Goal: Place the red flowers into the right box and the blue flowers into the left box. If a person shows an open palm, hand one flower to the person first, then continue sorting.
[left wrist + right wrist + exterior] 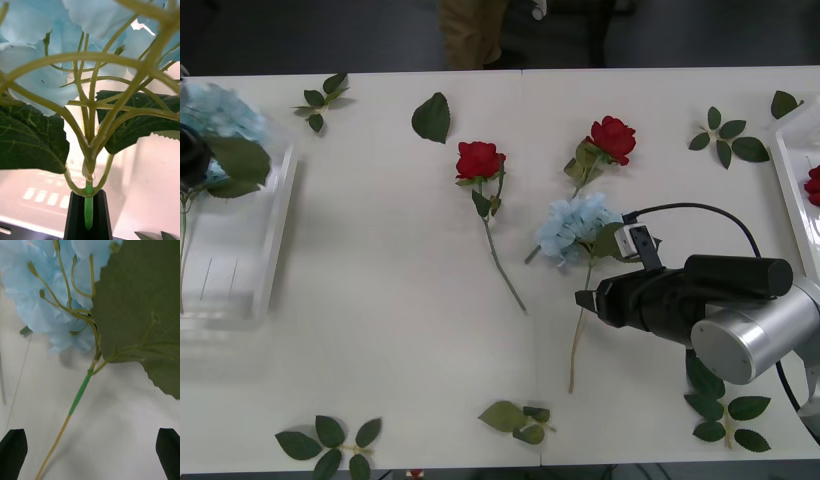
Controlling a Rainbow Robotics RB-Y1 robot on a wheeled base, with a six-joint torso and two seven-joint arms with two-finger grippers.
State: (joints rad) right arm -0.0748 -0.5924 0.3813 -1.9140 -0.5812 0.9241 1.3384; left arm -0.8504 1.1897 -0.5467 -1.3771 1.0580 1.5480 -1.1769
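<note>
Left box (265, 230) sits at the tabletop's (380, 330) left edge; left pincer (88, 215) over it, clamped on a blue flower's (220, 110) stem; right box (792, 170) at the right edge, a red flower (813, 186) in it; two red flowers lie mid-tabletop, one (480, 160) left of the other (612, 138); a second blue flower (578, 225) lies just before them; right pincer (90, 450) spread over its stem, near the right front.

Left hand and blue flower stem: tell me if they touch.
Touching. The left wrist view shows the left hand shut on the blue flower's green stem, clamped between its black fingers.
</note>
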